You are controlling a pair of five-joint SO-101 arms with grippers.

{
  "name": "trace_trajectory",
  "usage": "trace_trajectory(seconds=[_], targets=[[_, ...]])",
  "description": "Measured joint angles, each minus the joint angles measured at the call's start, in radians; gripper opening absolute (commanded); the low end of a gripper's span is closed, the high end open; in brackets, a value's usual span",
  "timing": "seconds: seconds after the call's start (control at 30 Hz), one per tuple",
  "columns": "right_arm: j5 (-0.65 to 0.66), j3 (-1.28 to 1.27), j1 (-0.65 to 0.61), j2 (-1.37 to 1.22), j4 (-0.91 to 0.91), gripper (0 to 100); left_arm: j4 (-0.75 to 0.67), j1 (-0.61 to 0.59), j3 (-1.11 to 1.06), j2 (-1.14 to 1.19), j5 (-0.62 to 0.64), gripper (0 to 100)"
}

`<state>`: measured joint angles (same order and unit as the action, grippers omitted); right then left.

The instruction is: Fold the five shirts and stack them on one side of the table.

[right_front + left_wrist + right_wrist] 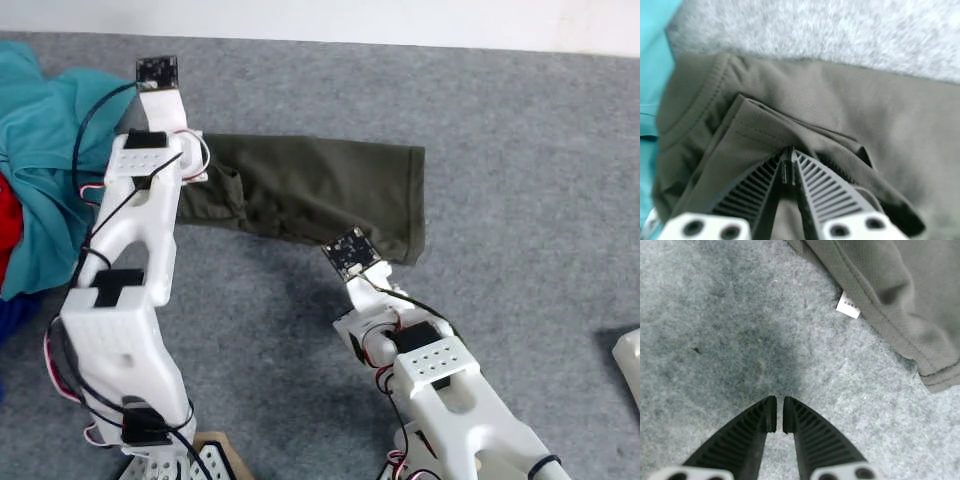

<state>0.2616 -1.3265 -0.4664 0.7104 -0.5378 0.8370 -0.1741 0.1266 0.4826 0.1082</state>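
**One shirt (320,185) across the middle of the tabletop (520,150), pile of shirts (40,140) at the left edge**

The shirt lies lengthwise from left to right, nearer the far edge than the near one. The pile of shirts sits against the left edge toward the far-left corner, just beside the shirt's collar end. The left gripper (788,156) rests on that collar end, its tips together on a raised fold. The right gripper (779,412) is over bare tabletop just in front of the shirt's near-right corner, apart from the cloth. A tag (848,305) pokes out from under the shirt's edge there.
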Motion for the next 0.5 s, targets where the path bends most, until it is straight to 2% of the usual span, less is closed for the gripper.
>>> trace_trajectory(seconds=[0.27, 0.5], targets=[[0.000, 0.000, 0.000, 0.000, 0.000, 3.9, 0.002, 0.000, 0.170, 0.149, 0.000, 1], [0.000, 0.000, 0.000, 0.000, 0.000, 3.9, 0.210, -0.002, 0.242, 0.149, 0.000, 1]])
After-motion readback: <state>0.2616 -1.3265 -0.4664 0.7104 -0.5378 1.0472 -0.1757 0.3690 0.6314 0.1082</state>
